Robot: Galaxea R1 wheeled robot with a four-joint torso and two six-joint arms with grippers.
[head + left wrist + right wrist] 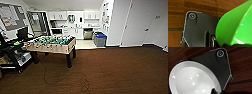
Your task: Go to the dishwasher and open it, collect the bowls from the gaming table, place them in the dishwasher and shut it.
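Head view: a room with brown wood-pattern flooring (112,70) opening at the back onto a pale-floored kitchenette with white cabinets (75,15). The gaming table (51,44), with its green field and rods, stands left of centre on the brown floor; a black cart (13,56) stands just beside its left end, carrying a small green object that cannot be identified. A dark cable (75,80) lies in loops on the floor in front of the table. The dishwasher (88,33), a stainless-steel front set among the white cabinet doors, is at the far wall, well apart from the table; from here its door appears closed. A grey bin with a blue lid (100,40) stands near it, to its right. Left wrist view: a green bowl (233,28) shows large and close beside the robot's dark plate, above the brown floor; it sits at the left gripper, whose jaws cannot be made out, so whether they clasp the bowl cannot be told. Right wrist view: a white bowl (191,79), glossy inside, likewise sits close at the right gripper over the same floor; jaw state cannot be told.
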